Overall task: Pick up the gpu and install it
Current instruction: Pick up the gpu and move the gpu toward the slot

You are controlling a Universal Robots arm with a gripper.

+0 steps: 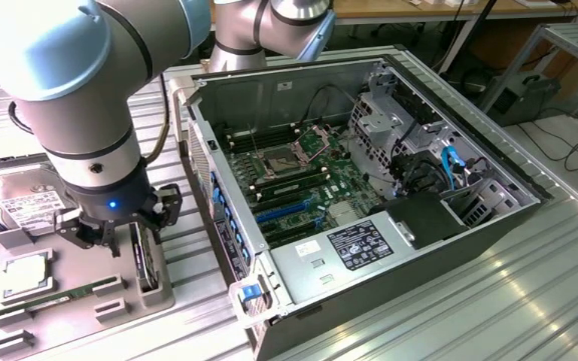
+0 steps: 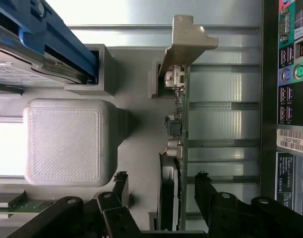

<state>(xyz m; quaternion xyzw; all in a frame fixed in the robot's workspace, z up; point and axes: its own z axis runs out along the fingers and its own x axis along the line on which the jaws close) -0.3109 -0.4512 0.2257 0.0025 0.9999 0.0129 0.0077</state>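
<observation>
The gpu (image 1: 147, 263) stands on its edge in a slot of the grey parts tray (image 1: 159, 301), at the exterior view's left. In the wrist view the gpu (image 2: 178, 144) is a thin strip with its silvery bracket (image 2: 187, 47) at the far end. My gripper (image 1: 126, 232) hangs low over the tray, right above the card. Seen from the wrist, the gripper (image 2: 162, 186) is open, with one black finger on each side of the card and a gap to both. Neither fingertip (image 2: 203, 181) touches the card.
An open PC case (image 1: 269, 71) lies on its side to the tray's right, showing the motherboard (image 1: 304, 177) and blue slots (image 1: 284, 212). The tray also holds a hard drive (image 1: 18, 199), a CPU (image 1: 28, 272) and a green memory stick (image 1: 58, 297). The case's rear panel (image 2: 290, 109) is close to the card.
</observation>
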